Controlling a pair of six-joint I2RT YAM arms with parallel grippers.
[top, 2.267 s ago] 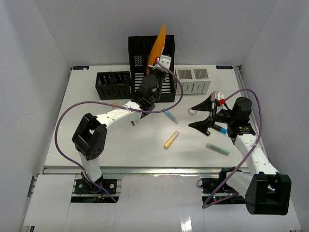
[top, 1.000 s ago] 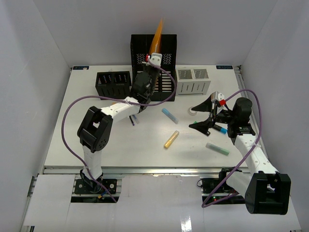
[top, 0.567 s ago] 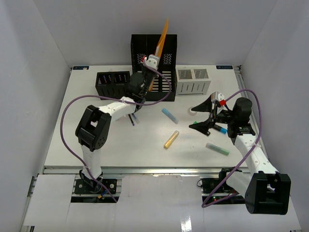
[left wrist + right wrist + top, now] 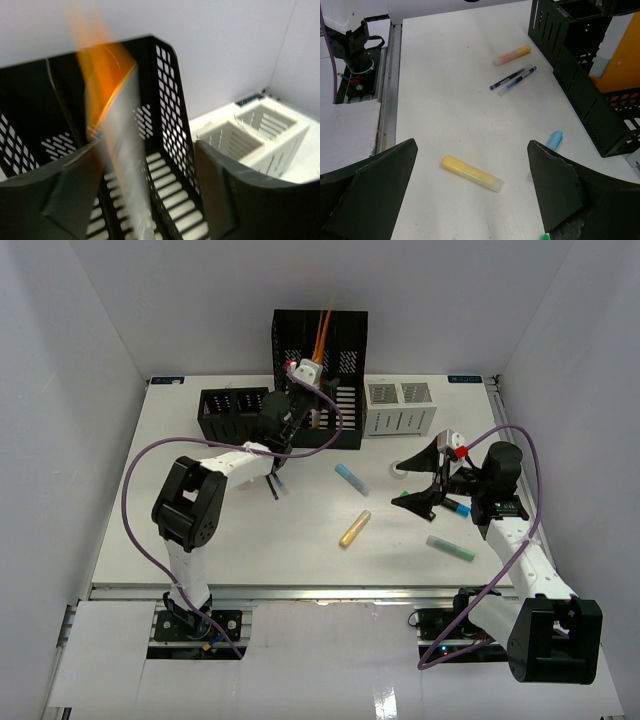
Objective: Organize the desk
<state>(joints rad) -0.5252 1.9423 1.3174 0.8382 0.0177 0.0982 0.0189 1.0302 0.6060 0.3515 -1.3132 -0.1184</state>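
Observation:
The desk (image 4: 200, 530) is a white tabletop inside white walls. At its back stands a tall black file holder (image 4: 345, 340). A motion-blurred orange folder (image 4: 323, 328) stands upright in it. My left gripper (image 4: 305, 390) hovers at the holder's front, open. In the left wrist view the folder (image 4: 100, 70) passes close to the left finger (image 4: 65, 190), with a wide gap to the other finger. My right gripper (image 4: 420, 480) hangs open above the desk's right half. A yellow highlighter (image 4: 472, 173) lies below its spread fingers.
A black organizer (image 4: 235, 415) and a white organizer (image 4: 400, 407) flank the file holder. On the desk lie a blue highlighter (image 4: 351, 479), a green highlighter (image 4: 450, 547), two pens (image 4: 512, 79), a pink highlighter (image 4: 511, 55) and a white tape roll (image 4: 400, 473). A metal rail (image 4: 300, 592) runs along the near edge.
My left gripper has opened and let go of the orange folder, which is dropping lower into the black file holder. The left wrist shifted slightly left. The right arm stayed still.

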